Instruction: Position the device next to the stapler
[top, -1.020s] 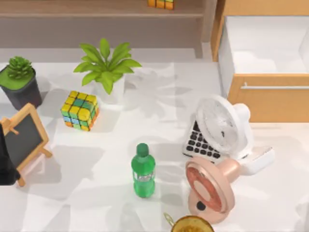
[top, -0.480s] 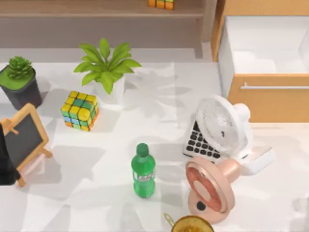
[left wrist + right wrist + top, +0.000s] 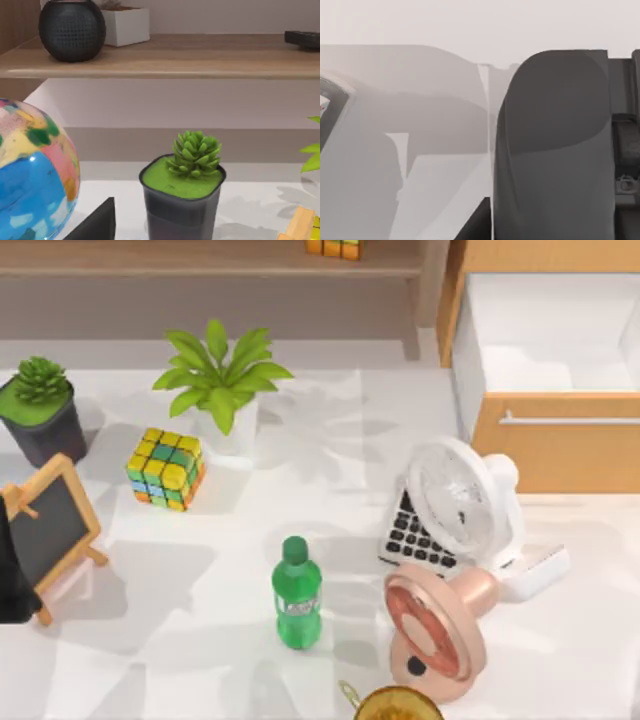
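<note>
Top view: the white table has its widest bare ground at the near left and centre, between the chalkboard easel and the green bottle. Another bare strip runs between the leafy plant and the open drawer. The near right corner is bare too.

The right half is crowded. The white fan stands over the calculator, and the pink fan sits just in front of both, close to the table's front edge. A puzzle cube lies near the leafy plant, and a succulent pot stands at the far left edge.

I cannot tell where the device lies.

The left arm sits at the left edge, beside the easel. In the left wrist view, the left gripper is low before the succulent pot. The right gripper is at a large dark grey object. I cannot tell whether either gripper is open or closed.
</note>
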`<action>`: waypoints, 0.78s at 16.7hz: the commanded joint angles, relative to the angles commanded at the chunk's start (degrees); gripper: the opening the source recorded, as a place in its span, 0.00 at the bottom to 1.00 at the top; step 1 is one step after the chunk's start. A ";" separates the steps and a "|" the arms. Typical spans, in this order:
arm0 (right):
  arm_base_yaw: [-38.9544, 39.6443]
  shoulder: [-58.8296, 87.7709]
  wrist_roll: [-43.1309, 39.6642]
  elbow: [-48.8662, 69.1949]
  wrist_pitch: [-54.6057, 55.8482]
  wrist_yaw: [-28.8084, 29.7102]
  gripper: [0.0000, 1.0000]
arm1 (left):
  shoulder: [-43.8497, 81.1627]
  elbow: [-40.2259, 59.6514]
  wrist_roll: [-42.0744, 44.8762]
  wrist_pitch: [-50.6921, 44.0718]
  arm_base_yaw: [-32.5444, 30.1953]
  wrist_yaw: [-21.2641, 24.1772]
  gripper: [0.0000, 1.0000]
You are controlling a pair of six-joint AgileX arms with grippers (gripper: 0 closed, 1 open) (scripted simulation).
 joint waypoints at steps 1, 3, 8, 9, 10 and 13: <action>0.01 0.08 0.02 -0.09 -0.04 0.04 0.00 | 0.00 0.00 0.00 0.00 0.00 0.00 1.00; 0.01 0.08 0.02 -0.09 -0.04 0.04 0.00 | 0.00 0.00 0.00 0.00 0.00 0.00 1.00; 0.01 0.08 0.02 -0.09 -0.04 0.04 0.30 | 0.00 0.00 0.00 0.00 0.00 0.00 1.00; 0.01 0.08 0.02 -0.09 -0.04 0.04 0.38 | 0.00 0.00 0.00 0.00 0.00 0.00 1.00; 0.01 0.08 0.02 -0.09 -0.04 0.04 0.45 | 0.00 0.00 0.00 0.00 0.00 0.00 1.00; 0.01 0.08 0.02 -0.09 -0.04 0.04 0.68 | 0.00 0.00 0.00 0.00 0.00 0.00 1.00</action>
